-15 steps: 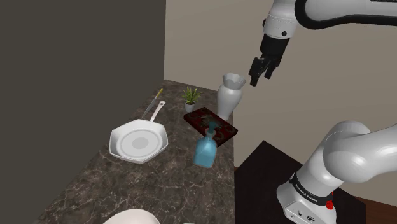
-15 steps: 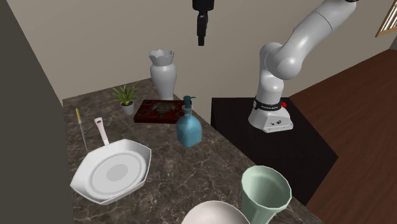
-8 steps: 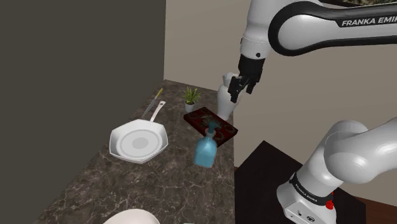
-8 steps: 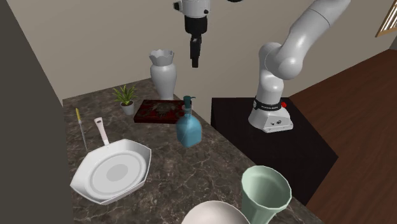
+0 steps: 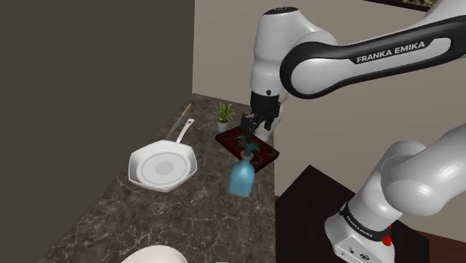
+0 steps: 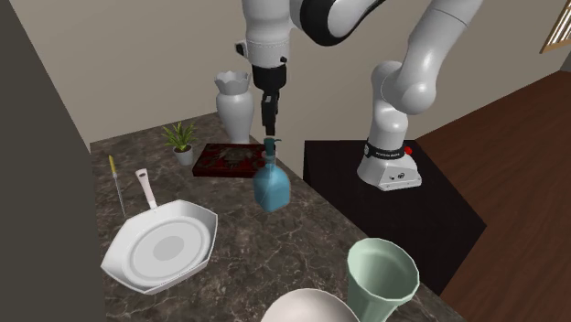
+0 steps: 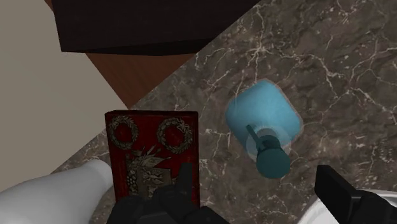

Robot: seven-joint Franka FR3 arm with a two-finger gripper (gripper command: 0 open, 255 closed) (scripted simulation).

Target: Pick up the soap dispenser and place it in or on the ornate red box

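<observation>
The soap dispenser (image 5: pixel 240 178) is a blue bottle with a teal pump head, upright on the dark marble counter near its edge (image 6: pixel 270 186) (image 7: pixel 264 124). Just behind it lies the ornate red box (image 5: pixel 266 154) (image 6: pixel 224 160) (image 7: pixel 149 153), flat with a patterned lid. My gripper (image 5: pixel 246 135) (image 6: pixel 268 125) (image 7: pixel 261 191) hangs open a little above the pump head, pointing down. In the wrist view one fingertip (image 7: pixel 186 181) is over the box's edge and the other (image 7: pixel 340 191) is on the far side of the pump. Nothing is held.
A white vase (image 6: pixel 233 105) (image 7: pixel 51 197) and a small potted plant (image 5: pixel 224 113) (image 6: pixel 180 139) stand behind the box. A white pan (image 5: pixel 163 168) (image 6: pixel 160 252) and a yellow-handled knife (image 6: pixel 115 178) lie further along the counter. A pale green cup (image 6: pixel 382 279) and white bowl (image 6: pixel 307 306) stand close to the second exterior camera.
The arm has swung down from high beside the vase toward the shoulder view's left, and the gripper now hangs just above the dispenser. The dispenser and box have not moved.
</observation>
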